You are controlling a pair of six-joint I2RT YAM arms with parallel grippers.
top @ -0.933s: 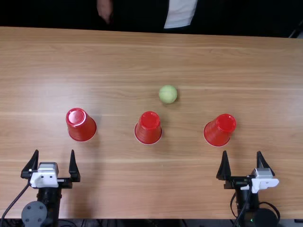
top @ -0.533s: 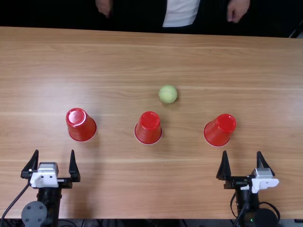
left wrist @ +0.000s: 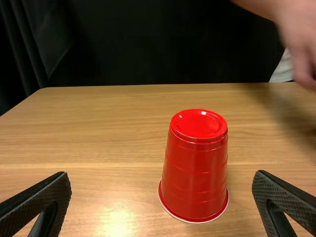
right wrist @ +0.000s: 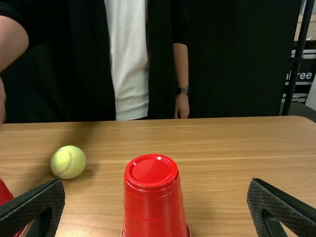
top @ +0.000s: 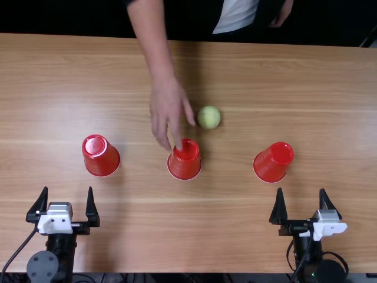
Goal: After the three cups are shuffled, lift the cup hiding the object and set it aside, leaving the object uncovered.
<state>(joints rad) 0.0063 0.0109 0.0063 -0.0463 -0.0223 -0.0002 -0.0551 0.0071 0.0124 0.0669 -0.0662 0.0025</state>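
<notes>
Newly stretched in from the far side since half a second ago: a person's hand, fingertips reaching over the left edge of the middle cup, ahead of the gap between the two grippers. No shift in cups, ball or arms over the same span.

Left gripper: parked at the near edge of the table, fingers spread wide, holding nothing. Left cup just ahead of it, upside down, framed between the fingers but short of any contact. Right gripper: likewise spread and empty, with the right cup just ahead, upside down, also clear of the fingers. Tennis ball out in the open, beyond the middle cup, ahead and to the left of the right gripper, ahead and far to the right of the left one, just beside the person's hand.

Step in hand, by the look of it: the person's part, with the ball not yet hidden and the shuffle not yet begun. Nothing for either arm to grasp so far.

Next move, as a judgement: hold both arms where they are, well clear of the hand. Track the cup placed over the ball through every swap. Only after withdrawal of the hand, choose the arm nearer that cup, close on its sides, lift straight up and set it down apart from the ball.
</notes>
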